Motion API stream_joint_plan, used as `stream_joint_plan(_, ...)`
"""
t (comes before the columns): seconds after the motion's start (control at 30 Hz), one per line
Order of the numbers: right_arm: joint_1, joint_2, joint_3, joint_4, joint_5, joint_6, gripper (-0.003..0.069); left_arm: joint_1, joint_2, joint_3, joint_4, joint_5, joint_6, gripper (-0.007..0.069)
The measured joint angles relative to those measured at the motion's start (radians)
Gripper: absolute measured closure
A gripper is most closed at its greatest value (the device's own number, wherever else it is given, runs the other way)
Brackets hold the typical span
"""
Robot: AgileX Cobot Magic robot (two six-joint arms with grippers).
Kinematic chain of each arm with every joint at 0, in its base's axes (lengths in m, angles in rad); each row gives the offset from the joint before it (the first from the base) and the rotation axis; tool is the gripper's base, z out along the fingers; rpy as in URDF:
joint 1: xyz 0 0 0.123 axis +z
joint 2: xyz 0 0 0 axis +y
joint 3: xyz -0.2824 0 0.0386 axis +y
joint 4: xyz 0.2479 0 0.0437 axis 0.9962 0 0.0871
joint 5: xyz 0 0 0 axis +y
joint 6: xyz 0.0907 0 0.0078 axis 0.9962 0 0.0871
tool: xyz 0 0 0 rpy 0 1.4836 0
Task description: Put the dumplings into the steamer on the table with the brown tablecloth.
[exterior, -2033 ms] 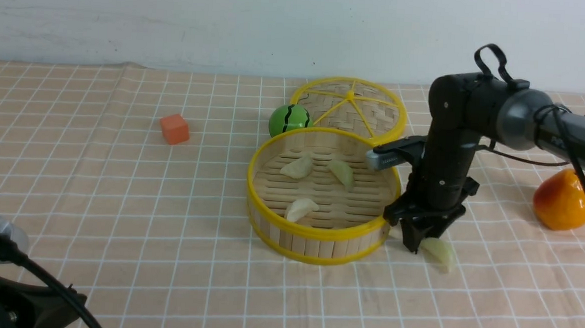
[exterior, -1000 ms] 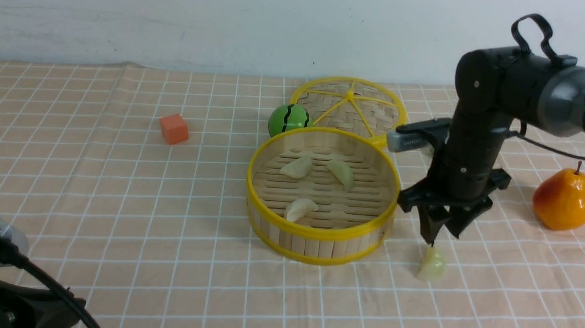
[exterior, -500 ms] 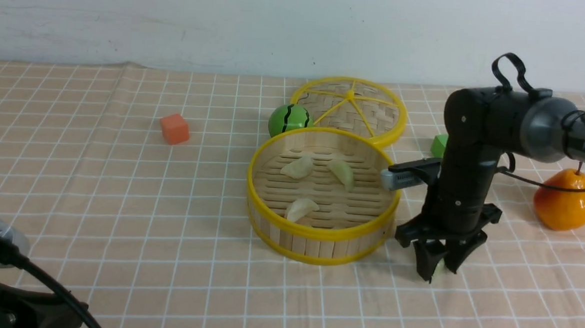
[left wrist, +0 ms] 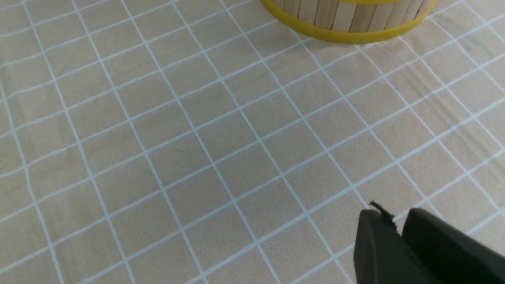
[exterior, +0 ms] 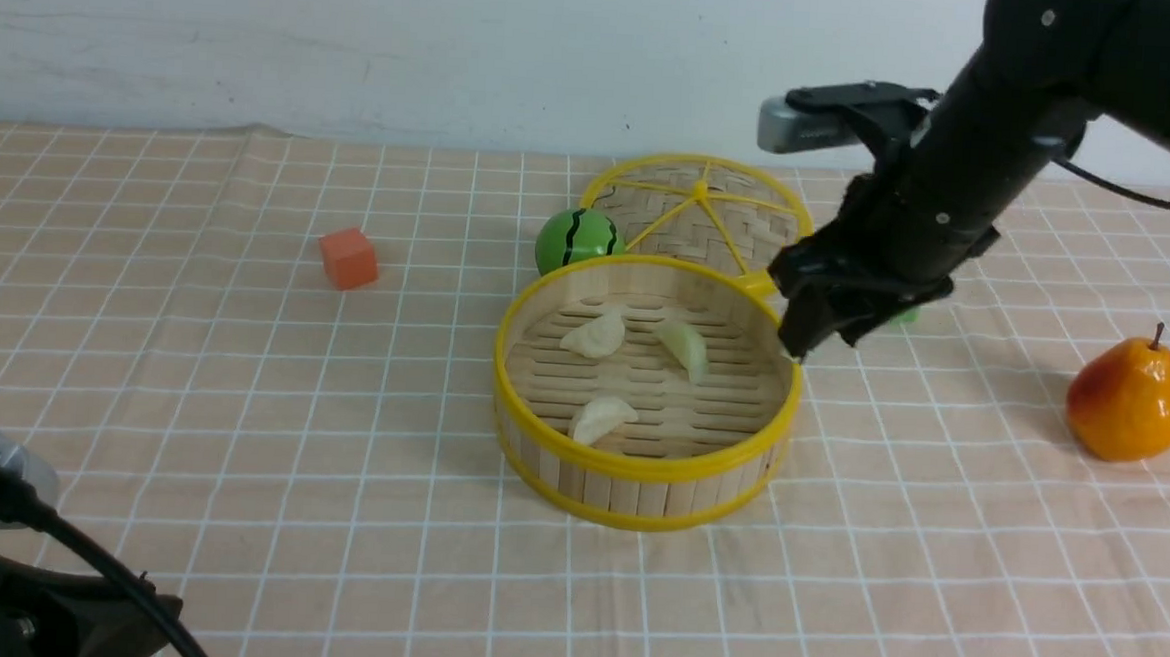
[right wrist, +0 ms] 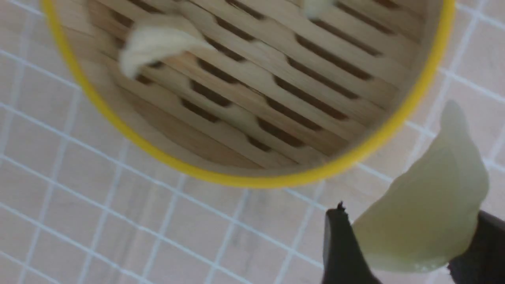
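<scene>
Right gripper (right wrist: pixel 406 240): clamped on your dumpling (right wrist: pixel 426 205)
Left gripper (left wrist: pixel 388 228): fingertips slightly apart
Rim (right wrist: pixel 252 182): go in low, you may snag it

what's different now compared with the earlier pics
The black right gripper closed on the pale green crescent dumpling, lifted it off the cloth and moved it up and away from the robot, beside the steamer's rim. The round yellow-rimmed bamboo steamer, the three dumplings inside and the orange pear stayed put.
</scene>
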Motion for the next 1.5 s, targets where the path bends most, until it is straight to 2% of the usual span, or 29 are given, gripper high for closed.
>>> stream_joint_plan(0.13,0.055,0.095,0.0,0.049,-0.123,-0.078,0.0316,0.0,0.0,0.0,0.0,-0.002,0.0,0.0533)
stream_joint_plan(0.43,0.061,0.239,0.001,0.05,-0.162,-0.086,0.0319,0.0,0.0,0.0,0.0,-0.001,0.0,0.0523)
stream_joint_plan(0.53,0.061,0.233,-0.029,0.043,-0.137,-0.056,0.0263,0.0,0.0,0.0,0.0,-0.001,0.0,0.0522)
stream_joint_plan(0.67,0.061,0.191,-0.173,-0.032,0.01,-0.026,0.0158,0.0,0.0,0.0,-0.01,-0.001,0.0,0.0522)
stream_joint_plan(0.77,0.061,0.15,-0.267,-0.091,0.06,-0.005,0.0149,0.0,0.0,0.0,-0.018,-0.001,0.0,0.0522)
stream_joint_plan(0.87,0.061,0.018,-0.352,-0.179,0.07,0.023,0.0196,0.0,0.0,0.0,-0.036,0.001,0.0,0.0517)
stream_joint_plan(1.0,0.061,-0.207,-0.339,-0.239,0.091,0.031,0.0343,0.0,0.0,0.0,-0.046,0.003,0.0,0.0515)
stream_joint_plan(1.03,0.061,-0.22,-0.335,-0.24,0.091,0.031,0.0361,0.0,0.0,0.0,-0.046,0.003,0.0,0.0515)
stream_joint_plan(1.13,0.061,-0.453,-0.194,-0.247,0.092,0.048,0.0517,0.0,0.0,0.0,-0.046,0.003,0.0,0.0515)
stream_joint_plan(1.27,0.061,-0.729,0.116,-0.246,0.06,0.05,0.0661,0.0,0.0,0.0,-0.046,0.003,0.0,0.0512)
stream_joint_plan(1.33,0.061,-0.869,0.281,-0.248,-0.034,0.05,0.0677,0.0,0.0,0.0,-0.046,0.003,0.0,0.0511)
stream_joint_plan(1.4,0.061,-1.027,0.515,-0.262,-0.219,0.05,0.0679,0.0,0.0,0.0,-0.046,0.003,0.0,0.0508)
stream_joint_plan(1.5,0.061,-1.256,0.897,-0.273,-0.591,0.054,0.0679,0.0,0.0,0.0,-0.046,0.003,0.0,0.0504)
